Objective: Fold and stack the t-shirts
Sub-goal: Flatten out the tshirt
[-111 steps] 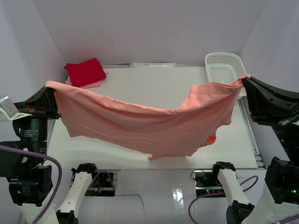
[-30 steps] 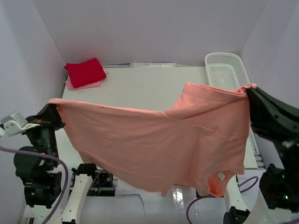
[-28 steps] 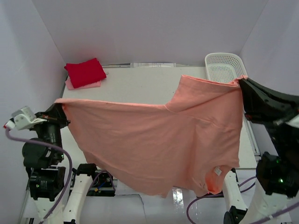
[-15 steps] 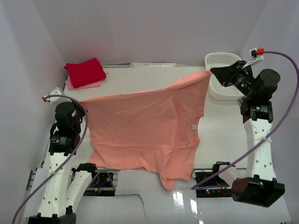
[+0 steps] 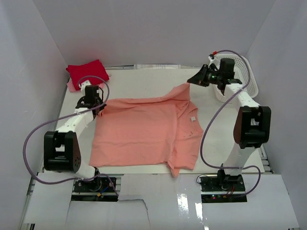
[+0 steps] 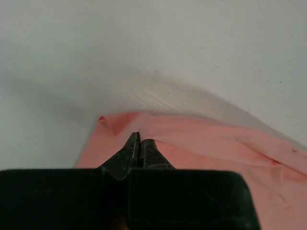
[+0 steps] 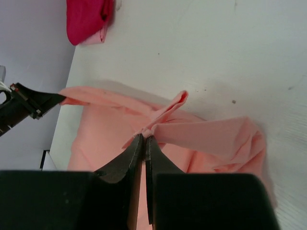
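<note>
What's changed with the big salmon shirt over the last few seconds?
The salmon-pink shirt, earlier hanging stretched in the air, was carried toward the far side and lowered; it now lies mostly spread on the table. The left gripper and right gripper still pinch its far edge. The red shirt, pale pink shirt and basket stayed put.

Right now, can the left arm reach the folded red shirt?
Probably yes: bare table lies between the left gripper and the red shirt, but its jaws are shut on the salmon shirt, so it must let go first.
</note>
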Robot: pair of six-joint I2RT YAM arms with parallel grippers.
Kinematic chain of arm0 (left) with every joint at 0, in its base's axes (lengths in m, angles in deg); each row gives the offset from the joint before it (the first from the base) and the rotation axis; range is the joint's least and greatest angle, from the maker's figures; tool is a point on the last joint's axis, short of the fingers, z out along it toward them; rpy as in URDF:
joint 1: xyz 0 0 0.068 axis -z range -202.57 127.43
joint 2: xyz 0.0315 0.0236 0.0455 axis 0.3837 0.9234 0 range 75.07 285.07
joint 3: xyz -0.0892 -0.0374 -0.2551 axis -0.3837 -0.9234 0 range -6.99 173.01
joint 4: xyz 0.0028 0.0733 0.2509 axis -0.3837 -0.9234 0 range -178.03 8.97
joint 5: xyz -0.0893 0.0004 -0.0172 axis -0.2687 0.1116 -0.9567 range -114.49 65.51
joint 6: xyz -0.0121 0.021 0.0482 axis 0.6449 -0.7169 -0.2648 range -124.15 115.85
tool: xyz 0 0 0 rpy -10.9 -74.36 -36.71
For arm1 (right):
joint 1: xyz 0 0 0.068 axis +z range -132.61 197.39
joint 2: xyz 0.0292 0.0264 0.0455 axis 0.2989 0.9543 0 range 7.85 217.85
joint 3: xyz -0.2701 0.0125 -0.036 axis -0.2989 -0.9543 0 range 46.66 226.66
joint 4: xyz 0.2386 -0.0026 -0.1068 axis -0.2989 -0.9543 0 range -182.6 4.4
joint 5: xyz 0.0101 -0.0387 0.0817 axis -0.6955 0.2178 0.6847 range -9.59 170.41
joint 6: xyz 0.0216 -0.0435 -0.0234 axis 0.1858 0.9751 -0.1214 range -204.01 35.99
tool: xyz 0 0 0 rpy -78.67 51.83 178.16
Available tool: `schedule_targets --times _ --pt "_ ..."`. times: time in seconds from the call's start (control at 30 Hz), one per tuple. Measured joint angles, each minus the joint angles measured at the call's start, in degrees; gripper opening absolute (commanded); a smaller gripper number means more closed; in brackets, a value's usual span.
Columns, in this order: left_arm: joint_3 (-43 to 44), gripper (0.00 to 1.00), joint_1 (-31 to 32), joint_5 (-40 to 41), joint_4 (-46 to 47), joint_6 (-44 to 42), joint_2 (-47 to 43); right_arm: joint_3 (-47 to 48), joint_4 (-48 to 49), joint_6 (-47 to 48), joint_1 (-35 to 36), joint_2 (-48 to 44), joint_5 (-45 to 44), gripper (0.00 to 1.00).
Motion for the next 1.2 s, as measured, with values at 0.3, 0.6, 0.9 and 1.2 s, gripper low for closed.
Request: schedule_targets --times 0.3,0.6,0.9,1.2 --pt "12.1 0.00 0.0 0.2 3.8 -0.5 18.0 23.1 -6.2 2.8 7.0 24.2 -1.3 0.08" --pt "26.2 0.00 0.0 2.5 2.9 -2.0 27.6 42.8 -11.4 5.6 6.9 34.4 -5.7 0.08" --pt "28.7 0.00 -0.4 3.5 2.5 -2.1 29.7 36.2 -6.8 5.7 6.5 34.2 -8.2 0.08" --pt "28.0 0.00 -1.4 3.6 2.2 -1.4 31.6 30.0 -1.2 4.4 4.6 34.4 -7.8 0.08"
